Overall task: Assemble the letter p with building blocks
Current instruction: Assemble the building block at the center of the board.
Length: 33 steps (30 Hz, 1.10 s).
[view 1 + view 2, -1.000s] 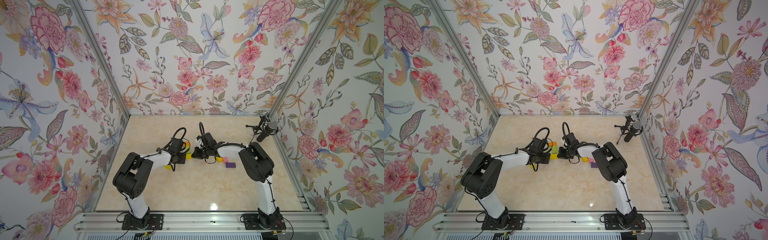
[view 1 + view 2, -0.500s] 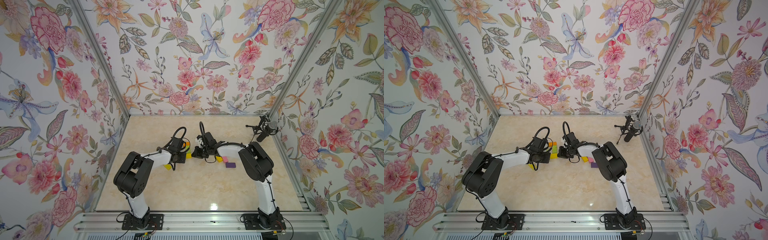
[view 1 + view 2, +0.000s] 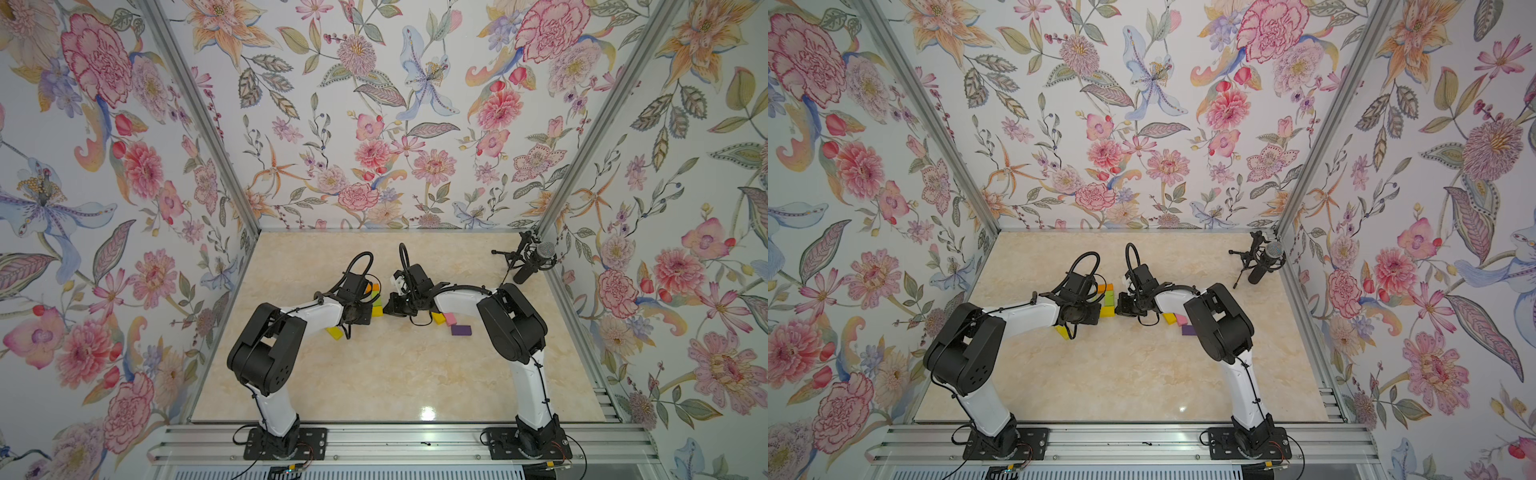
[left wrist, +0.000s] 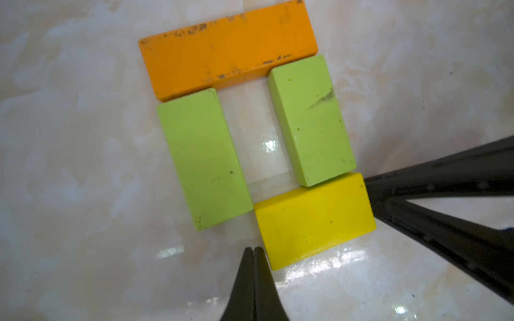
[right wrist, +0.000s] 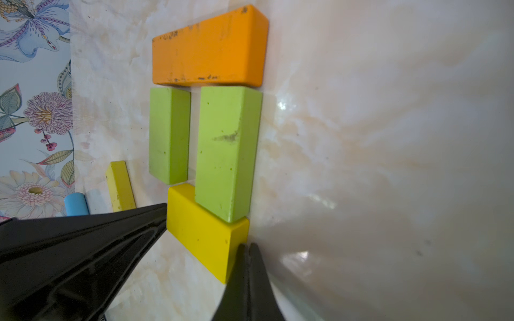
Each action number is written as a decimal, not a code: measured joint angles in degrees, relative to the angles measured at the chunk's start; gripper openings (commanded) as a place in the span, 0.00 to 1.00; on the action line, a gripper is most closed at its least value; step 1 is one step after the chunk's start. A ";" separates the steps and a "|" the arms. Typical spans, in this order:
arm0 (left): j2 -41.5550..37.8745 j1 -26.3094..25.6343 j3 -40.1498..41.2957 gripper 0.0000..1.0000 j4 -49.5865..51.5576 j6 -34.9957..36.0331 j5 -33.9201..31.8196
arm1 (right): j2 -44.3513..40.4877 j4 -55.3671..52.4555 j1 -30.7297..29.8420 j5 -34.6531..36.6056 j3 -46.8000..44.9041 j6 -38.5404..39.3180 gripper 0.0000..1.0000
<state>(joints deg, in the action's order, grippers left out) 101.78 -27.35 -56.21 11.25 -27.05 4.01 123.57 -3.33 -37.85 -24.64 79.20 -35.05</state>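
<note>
Four building blocks lie flat in a closed ring: an orange block (image 4: 228, 47), two lime green blocks (image 4: 204, 158) (image 4: 311, 119) and a yellow block (image 4: 314, 219). My left gripper (image 4: 253, 248) is shut and empty, its tip at one lower corner of the yellow block. The right gripper (image 5: 247, 246) is also shut and empty, its tip against the yellow block's (image 5: 200, 230) opposite end. In both top views the two grippers meet over the ring (image 3: 376, 299) (image 3: 1108, 297) at mid table.
A loose yellow block (image 3: 334, 332) lies beside the left arm. Yellow (image 3: 437, 318), pink (image 3: 450, 319) and purple (image 3: 460, 330) blocks lie under the right arm. A microphone on a stand (image 3: 532, 259) occupies the far right corner. Floral walls enclose three sides.
</note>
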 measured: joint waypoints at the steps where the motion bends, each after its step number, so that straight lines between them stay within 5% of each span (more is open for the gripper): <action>1: -0.04 0.00 0.00 0.00 0.35 0.07 -0.37 | 0.00 0.00 0.02 0.00 -0.02 0.00 0.00; 13: -10.99 0.57 0.02 0.00 5.05 0.28 -5.79 | -2.64 0.17 0.07 1.86 -3.67 0.07 0.00; 33: -22.82 11.17 6.16 0.00 5.11 1.14 -2.27 | -4.52 -0.26 -3.02 2.36 -5.40 0.02 0.00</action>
<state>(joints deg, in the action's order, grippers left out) 78.96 -16.19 -50.04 16.36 -25.91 1.74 119.04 -3.60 -40.86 -22.28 73.80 -35.03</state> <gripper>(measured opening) 0.048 0.047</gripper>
